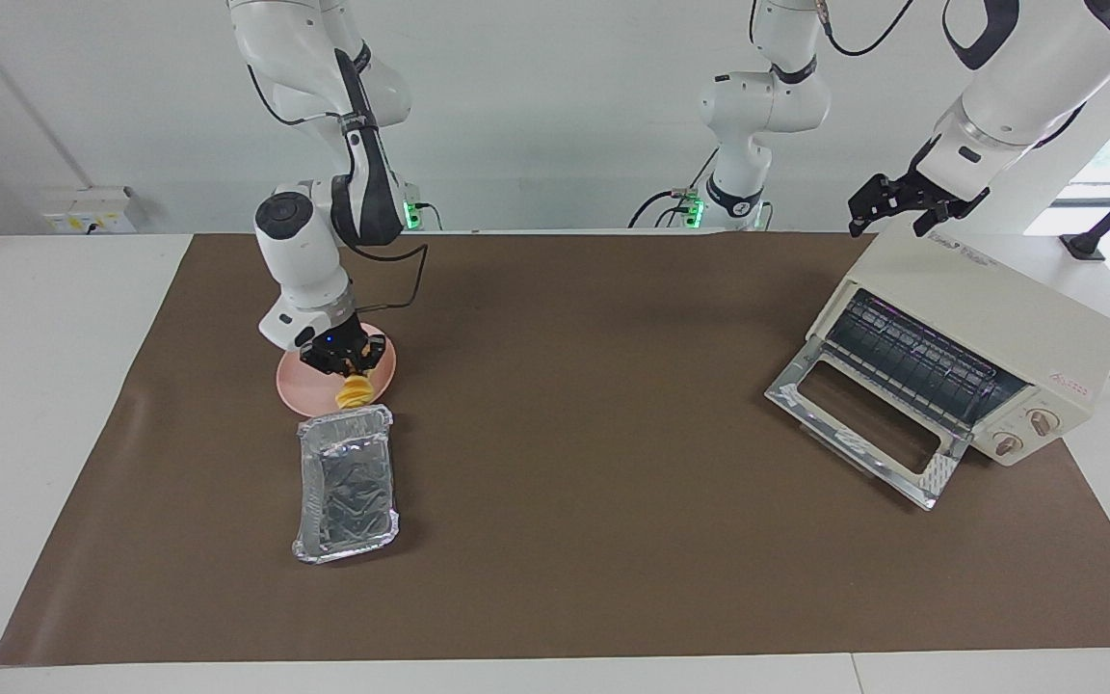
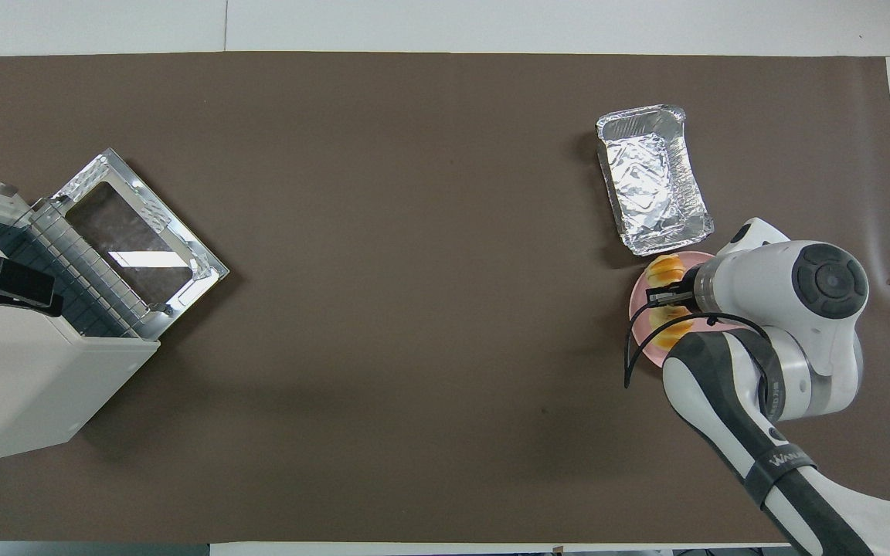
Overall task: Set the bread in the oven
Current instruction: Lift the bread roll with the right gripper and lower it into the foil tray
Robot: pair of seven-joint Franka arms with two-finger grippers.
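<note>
The bread (image 1: 356, 390), a small golden ridged loaf, lies on the pink plate (image 1: 293, 386) at the right arm's end of the table. My right gripper (image 1: 348, 366) is down on the plate with its fingers closed across the loaf's middle. In the overhead view the bread (image 2: 665, 266) shows on both sides of the right gripper (image 2: 665, 300), over the plate (image 2: 643, 310). The cream-white oven (image 1: 989, 318) stands at the left arm's end, its glass door (image 1: 863, 424) dropped open and the wire rack showing. My left gripper (image 1: 902, 217) hangs open above the oven's top (image 2: 20, 386).
A crinkled silver foil tray (image 1: 346, 482) lies empty just beside the plate, farther from the robots, and also shows in the overhead view (image 2: 653, 181). The open oven door (image 2: 136, 239) juts out over the brown mat (image 1: 594, 434).
</note>
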